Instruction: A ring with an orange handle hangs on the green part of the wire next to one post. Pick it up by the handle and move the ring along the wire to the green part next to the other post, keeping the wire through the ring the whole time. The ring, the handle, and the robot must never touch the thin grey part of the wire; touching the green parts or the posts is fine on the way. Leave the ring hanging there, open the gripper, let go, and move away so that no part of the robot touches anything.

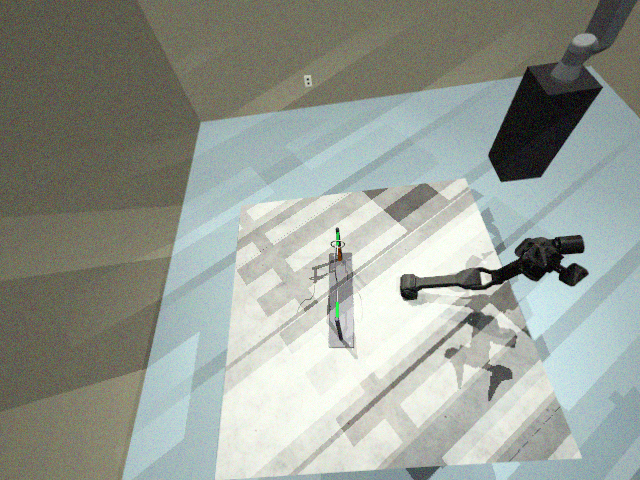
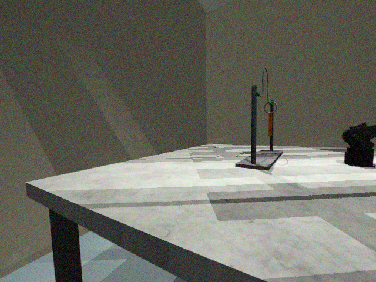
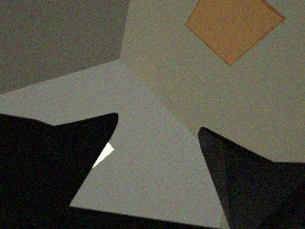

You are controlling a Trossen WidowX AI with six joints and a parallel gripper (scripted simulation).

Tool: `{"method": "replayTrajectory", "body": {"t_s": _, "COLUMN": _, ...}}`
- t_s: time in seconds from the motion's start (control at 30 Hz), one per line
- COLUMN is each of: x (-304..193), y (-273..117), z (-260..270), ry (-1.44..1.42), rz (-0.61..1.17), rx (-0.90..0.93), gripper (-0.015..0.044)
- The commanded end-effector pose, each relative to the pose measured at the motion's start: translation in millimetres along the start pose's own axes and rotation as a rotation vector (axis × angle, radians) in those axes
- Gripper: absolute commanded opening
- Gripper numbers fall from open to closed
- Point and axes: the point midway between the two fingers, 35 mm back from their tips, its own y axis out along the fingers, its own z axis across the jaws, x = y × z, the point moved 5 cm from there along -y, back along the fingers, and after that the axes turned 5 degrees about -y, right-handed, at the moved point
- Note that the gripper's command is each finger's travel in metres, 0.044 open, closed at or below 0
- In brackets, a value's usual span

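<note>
The ring (image 1: 330,244) (image 2: 264,107) hangs around the green part (image 1: 338,236) (image 2: 271,103) next to the far post (image 2: 271,142). Its orange handle (image 1: 340,254) (image 2: 269,124) hangs down beside that post. The thin grey wire (image 2: 262,79) arches up between the posts. The other green part (image 1: 337,310) (image 2: 258,94) is at the near post (image 1: 338,330) (image 2: 254,124). My gripper (image 1: 581,258) (image 3: 158,124) is open and empty, raised to the right, well away from ring and wire. The exterior view does not show it.
The posts stand on a flat grey base (image 1: 333,342) (image 2: 242,165) on the pale table (image 1: 289,428) (image 2: 151,188). My arm's base (image 1: 408,286) (image 2: 358,157) stands right of it. A black pedestal (image 1: 537,124) stands beyond the table. The wrist view shows an orange panel (image 3: 233,29).
</note>
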Motion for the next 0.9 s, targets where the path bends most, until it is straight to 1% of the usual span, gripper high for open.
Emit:
{"method": "replayTrajectory", "body": {"t_s": 0.0, "x": 0, "y": 1, "z": 1, "ry": 0.003, "rz": -0.001, "rx": 0.001, "gripper": 0.0374}}
{"method": "replayTrajectory", "body": {"t_s": 0.13, "x": 5, "y": 21, "z": 26, "ry": 0.071, "rz": -0.026, "rx": 0.037, "gripper": 0.0269}}
{"method": "replayTrajectory", "body": {"t_s": 0.27, "x": 17, "y": 54, "z": 76, "ry": 0.207, "rz": -0.067, "rx": 0.112, "gripper": 0.0164}}
{"method": "replayTrajectory", "body": {"t_s": 0.43, "x": 39, "y": 84, "z": 142, "ry": 0.373, "rz": -0.102, "rx": 0.214, "gripper": 0.016}}
{"method": "replayTrajectory", "body": {"t_s": 0.57, "x": 62, "y": 100, "z": 199, "ry": 0.507, "rz": -0.119, "rx": 0.31, "gripper": 0.016}}
{"method": "replayTrajectory", "body": {"t_s": 0.77, "x": 103, "y": 103, "z": 282, "ry": 0.701, "rz": -0.119, "rx": 0.47, "gripper": 0.016}}
{"method": "replayTrajectory", "body": {"t_s": 0.87, "x": 105, "y": 101, "z": 289, "ry": 0.715, "rz": -0.101, "rx": 0.494, "gripper": 0.016}}
